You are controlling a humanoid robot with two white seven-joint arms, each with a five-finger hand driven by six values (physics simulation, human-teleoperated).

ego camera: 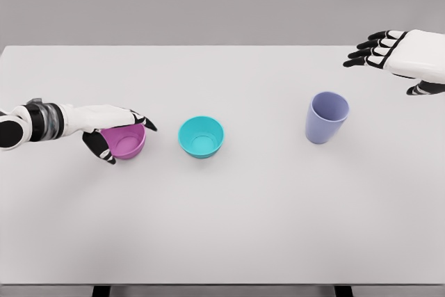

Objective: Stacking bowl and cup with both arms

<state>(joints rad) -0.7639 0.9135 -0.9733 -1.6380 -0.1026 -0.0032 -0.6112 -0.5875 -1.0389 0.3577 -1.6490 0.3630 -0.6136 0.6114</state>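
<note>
On the white tabletop (222, 227), the left robot hand (111, 130) at nine o'clock reaches around the pink bowl (127, 142). The teal bowl (201, 136) sits just beside it, centre. The lavender cup (326, 117) stands at three o'clock. Beyond, at two o'clock, the right robot hand (393, 53) hovers, fingers apart.

On the table (229, 227), two bowls (127, 142) (201, 136) stand side by side left of the cup (326, 117).

Bright, even, diffuse light; faint soft shadows, no glare, sharp throughout.
</note>
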